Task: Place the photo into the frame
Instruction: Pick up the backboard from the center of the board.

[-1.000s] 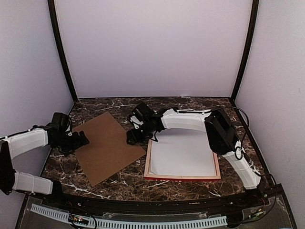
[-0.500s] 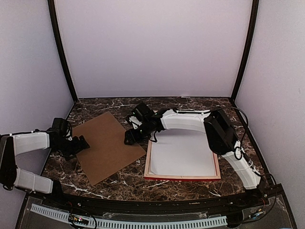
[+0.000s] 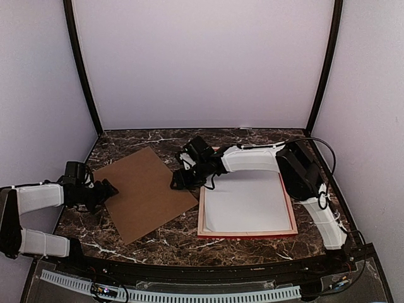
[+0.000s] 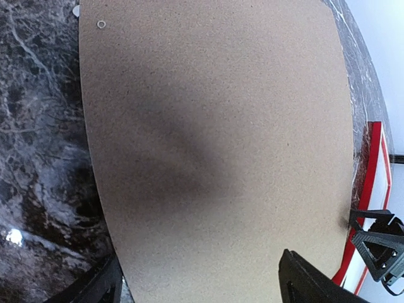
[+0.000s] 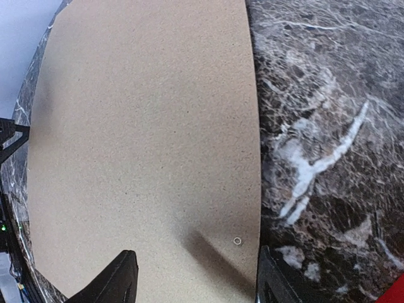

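Left pincer (image 3: 108, 188) stood wide open, holding nothing, at the left edge of the brown backing board (image 3: 148, 192). Right pincer (image 3: 178, 182) was likewise open and empty, low over the board's opposite edge. Just right of the board, the frame (image 3: 247, 234) lay flat on the marble surface (image 3: 158, 238), red rim showing, a plain white sheet (image 3: 246, 205) filling its opening.

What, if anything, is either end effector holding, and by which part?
Nothing is held. The left end effector and the right end effector stand open at opposite sides of the brown board, which lies flat.
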Controlling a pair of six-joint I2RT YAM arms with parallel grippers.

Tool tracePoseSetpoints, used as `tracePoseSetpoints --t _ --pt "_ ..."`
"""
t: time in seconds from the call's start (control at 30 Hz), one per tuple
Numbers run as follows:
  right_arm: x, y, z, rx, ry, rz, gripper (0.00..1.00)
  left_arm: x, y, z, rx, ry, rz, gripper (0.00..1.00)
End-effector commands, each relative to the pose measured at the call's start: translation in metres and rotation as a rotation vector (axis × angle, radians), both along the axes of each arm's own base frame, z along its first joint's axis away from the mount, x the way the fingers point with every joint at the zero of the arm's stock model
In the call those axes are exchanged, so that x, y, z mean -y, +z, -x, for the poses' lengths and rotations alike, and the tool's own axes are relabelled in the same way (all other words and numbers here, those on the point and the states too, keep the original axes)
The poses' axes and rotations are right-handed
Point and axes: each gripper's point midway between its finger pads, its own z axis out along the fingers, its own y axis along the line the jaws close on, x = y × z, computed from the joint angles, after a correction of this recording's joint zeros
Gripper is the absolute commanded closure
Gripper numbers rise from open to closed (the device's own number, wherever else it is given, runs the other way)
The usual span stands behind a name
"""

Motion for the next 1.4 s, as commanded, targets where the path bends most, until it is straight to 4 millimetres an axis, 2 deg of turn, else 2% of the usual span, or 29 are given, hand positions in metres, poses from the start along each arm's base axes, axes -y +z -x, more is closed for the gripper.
tracePoseSetpoints --t 0.0,0.2,0.7,1.0,1.27,1.37 --pt "-0.007 -0.010 0.044 -0.118 0.064 -0.029 0.35 0.045 0.034 -0.003 0.096 -0.141 0.229 0.13" --pt "-0.004 -0.019 0.052 -0.142 0.072 -0.017 0.37 0.053 0.070 -0.014 0.204 -0.191 0.258 0.16" --pt "0.001 -0.019 0.059 -0.134 0.098 -0.023 0.38 0.075 0.134 -0.020 0.407 -0.309 0.387 0.23" --pt "-0.001 -0.015 0.064 -0.115 0.152 -0.045 0.38 0.078 0.147 -0.020 0.430 -0.343 0.391 0.27" --pt "0.002 -0.017 0.065 -0.108 0.161 -0.036 0.39 0.064 0.140 -0.023 0.333 -0.300 0.267 0.34" --pt "0.002 -0.018 0.065 -0.109 0.159 -0.031 0.39 0.054 0.133 -0.020 0.279 -0.272 0.198 0.41"
